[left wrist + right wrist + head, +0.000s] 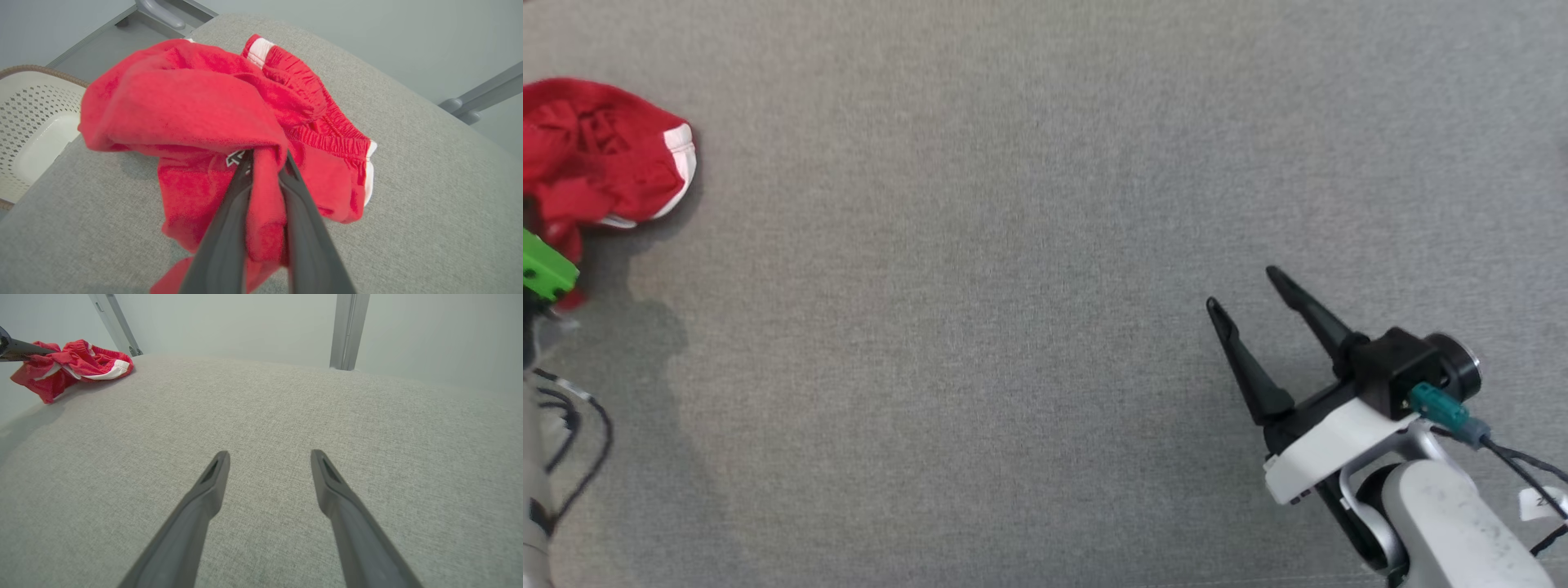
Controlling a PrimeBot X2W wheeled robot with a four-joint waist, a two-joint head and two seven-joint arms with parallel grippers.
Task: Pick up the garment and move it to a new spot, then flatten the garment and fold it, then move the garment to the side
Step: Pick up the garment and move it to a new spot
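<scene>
Grey cloth surface (1029, 245) lies before you with the red garment (605, 155) bunched near its left edge — your left end effector (266, 155) is clamped on a fold of it — while your right end effector (1241, 286) sits well apart at the right, fingers spread wide.

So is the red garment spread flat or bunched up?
Bunched up: the garment lies crumpled, one fold pinched in the left tool.

I could read nothing. The white mark (233, 158) on the garment (184, 102) was half hidden, and the cable tag (1542, 502) was blurred.
</scene>
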